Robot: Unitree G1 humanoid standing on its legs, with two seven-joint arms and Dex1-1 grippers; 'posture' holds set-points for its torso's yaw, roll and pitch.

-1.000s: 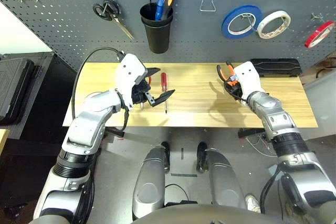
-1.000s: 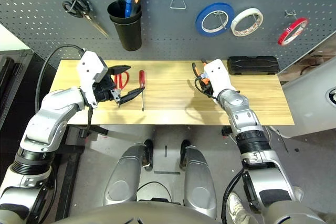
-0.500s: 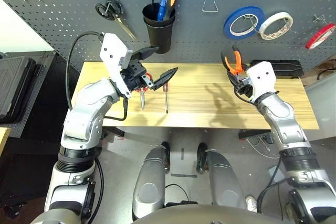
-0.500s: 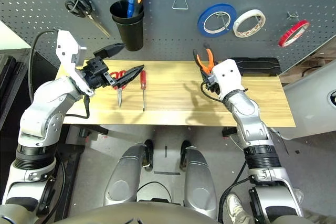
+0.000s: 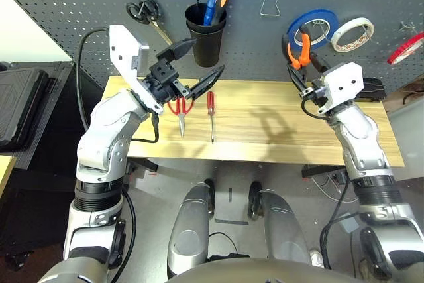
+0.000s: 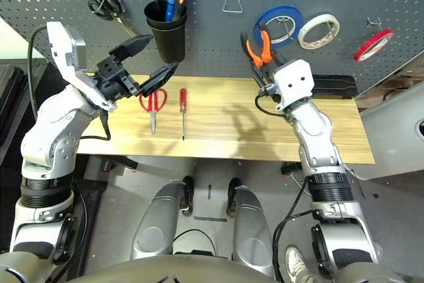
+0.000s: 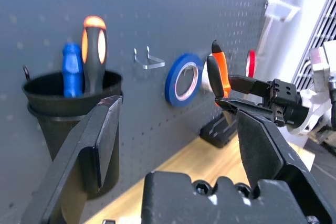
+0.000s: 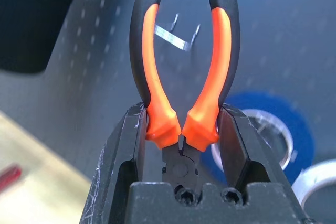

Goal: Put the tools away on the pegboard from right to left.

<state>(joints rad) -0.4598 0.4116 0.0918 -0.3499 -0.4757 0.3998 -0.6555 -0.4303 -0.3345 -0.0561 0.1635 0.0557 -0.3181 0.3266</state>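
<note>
Behind the wooden table (image 5: pixel 265 130), the pegboard (image 5: pixel 79 24) already carried the red tape ring (image 5: pixel 407 48). Since a second earlier the right claw (image 8: pixel 181 129), clamped on the pliers (image 5: pixel 301 51), had lifted them off the table toward the wire hook (image 5: pixel 272 7). The left claw (image 5: pixel 199 64) had also risen, gaping and empty. Screwdriver (image 5: pixel 211 114) and red-handled scissors (image 5: pixel 179 107) lay waiting. The pliers' nose was buried between the fingers.

No text, label, brand or number is showing in a readable way in any view. The pegboard (image 5: pixel 79 24), the tape rolls and the tool handles are appearing plain, though very small print on them, if any, is perhaps staying too fine to make out.
</note>
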